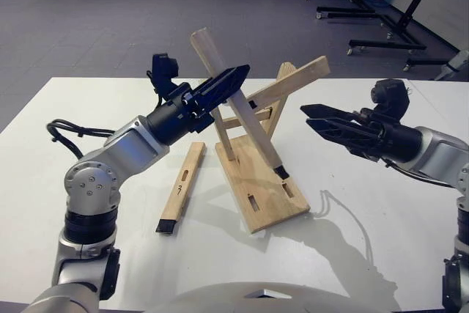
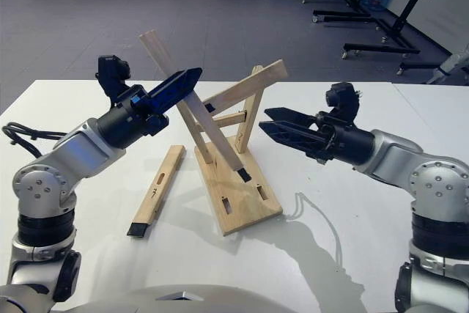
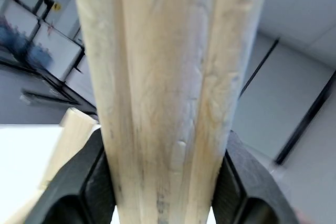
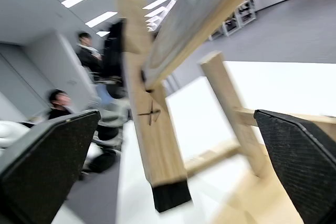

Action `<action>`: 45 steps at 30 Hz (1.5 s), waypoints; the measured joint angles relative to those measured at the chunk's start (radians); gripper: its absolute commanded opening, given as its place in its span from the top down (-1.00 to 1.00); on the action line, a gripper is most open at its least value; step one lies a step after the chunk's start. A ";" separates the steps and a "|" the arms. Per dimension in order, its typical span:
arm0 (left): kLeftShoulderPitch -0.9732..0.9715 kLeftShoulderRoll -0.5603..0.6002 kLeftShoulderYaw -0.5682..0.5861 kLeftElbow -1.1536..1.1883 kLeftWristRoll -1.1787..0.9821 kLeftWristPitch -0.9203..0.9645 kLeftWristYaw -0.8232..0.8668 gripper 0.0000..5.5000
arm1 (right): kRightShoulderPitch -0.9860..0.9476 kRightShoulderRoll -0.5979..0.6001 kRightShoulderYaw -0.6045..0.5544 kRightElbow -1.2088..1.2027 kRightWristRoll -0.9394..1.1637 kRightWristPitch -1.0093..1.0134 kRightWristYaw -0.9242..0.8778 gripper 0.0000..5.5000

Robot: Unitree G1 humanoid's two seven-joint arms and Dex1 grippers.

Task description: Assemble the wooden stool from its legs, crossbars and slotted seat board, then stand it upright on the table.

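The slotted seat board (image 1: 258,190) lies flat at the middle of the white tabletop (image 1: 381,214), several slots open on its face. One leg (image 1: 253,127) slants steeply over it, its black-capped foot hanging above the board's right part and its top tilted away to the left. The left gripper (image 1: 229,81) has its jaws clamped on this leg above the middle. Behind it, two uprights stand on the board's far end, joined by a crossbar (image 1: 245,117), and another crossbar, fixed to the held leg, sticks out across them. A loose leg (image 1: 183,185) lies on the tabletop just left of the board, black cap towards the robot. It bears a small hand-drawn mark too small to read. In the right wrist view a pencilled cross shows on the slanting leg. The right gripper (image 1: 305,115) hovers right of the assembly, jaws spread, touching nothing.
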 measured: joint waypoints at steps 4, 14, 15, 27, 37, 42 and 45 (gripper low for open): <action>0.054 0.042 0.000 -0.086 0.124 -0.011 -0.100 0.25 | 0.097 -0.089 0.106 -0.017 -0.297 -0.127 0.160 -0.96; 0.285 -0.042 -0.154 -0.200 0.450 -0.081 -0.120 0.25 | 0.239 -0.088 0.201 0.081 -0.585 -0.282 0.307 -0.96; 0.314 -0.041 -0.188 -0.203 0.508 -0.095 -0.136 0.25 | 0.247 -0.078 0.200 0.083 -0.589 -0.285 0.307 -0.96; 0.395 -0.113 -0.236 -0.147 0.673 -0.183 -0.224 0.25 | 0.260 -0.040 0.200 0.098 -0.618 -0.290 0.327 -0.96; 0.378 -0.140 -0.242 -0.139 0.690 -0.157 -0.244 0.25 | 0.256 -0.030 0.200 0.110 -0.626 -0.281 0.333 -0.96; 0.384 -0.157 -0.254 -0.086 0.728 -0.186 -0.295 0.25 | 0.253 -0.029 0.199 0.110 -0.626 -0.278 0.335 -0.96; 0.380 -0.160 -0.255 -0.075 0.745 -0.195 -0.320 0.25 | 0.243 -0.029 0.199 0.114 -0.627 -0.273 0.340 -0.96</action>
